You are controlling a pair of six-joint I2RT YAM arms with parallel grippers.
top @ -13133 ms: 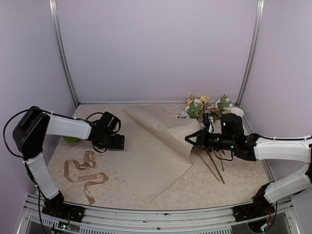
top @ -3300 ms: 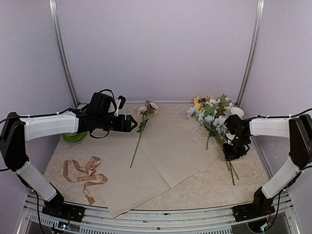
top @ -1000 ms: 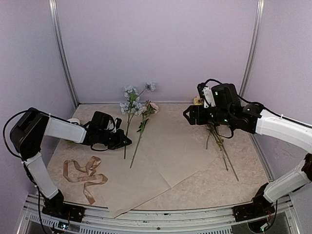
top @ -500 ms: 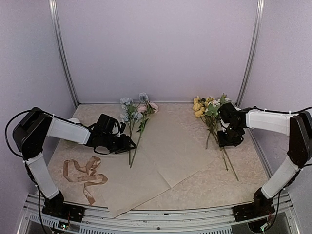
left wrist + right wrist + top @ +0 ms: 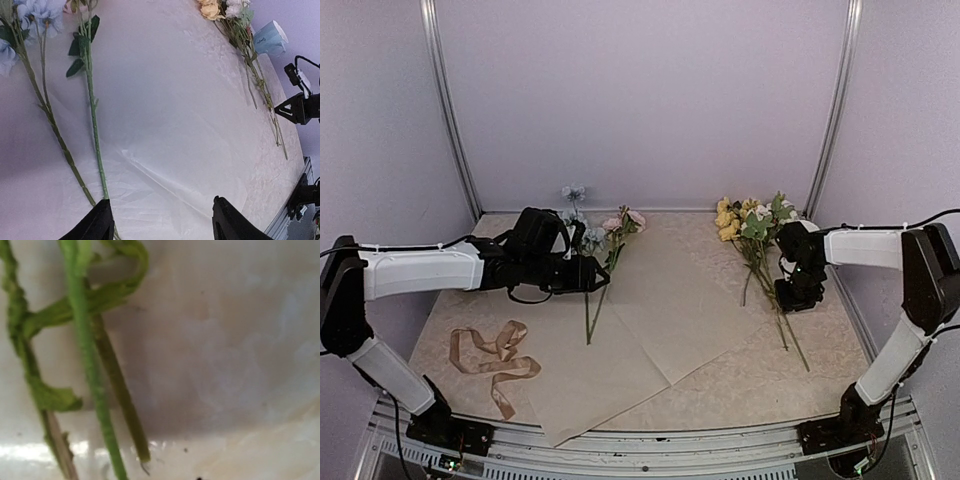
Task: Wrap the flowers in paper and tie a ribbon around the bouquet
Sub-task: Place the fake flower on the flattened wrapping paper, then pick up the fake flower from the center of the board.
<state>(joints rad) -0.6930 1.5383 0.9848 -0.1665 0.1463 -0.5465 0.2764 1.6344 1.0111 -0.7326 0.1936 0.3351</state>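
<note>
Two loose stems lie side by side on the left part of the paper [image 5: 665,300], which is spread flat on the tabletop [image 5: 760,380]. One is a pale blue flower stem [image 5: 586,310] and the other a pink flower stem [image 5: 608,280]. The left fingers [image 5: 99,226] stand wide apart well above the sheet, with nothing between them. In the left wrist view both stems run down to the tip of one finger; whether they touch it I cannot tell.

The rest of the flowers [image 5: 750,225] lie bunched at the paper's right edge, yellow and white heads toward the back wall and stems trailing forward. The right fingers [image 5: 800,298] are down over those stems. The right wrist view shows only green stems close up against the pale surface, so I cannot tell whether these fingers are open or closed on them.

The ribbon [image 5: 495,355] lies in loose loops on the bare tabletop at front left, just beside the paper.
</note>
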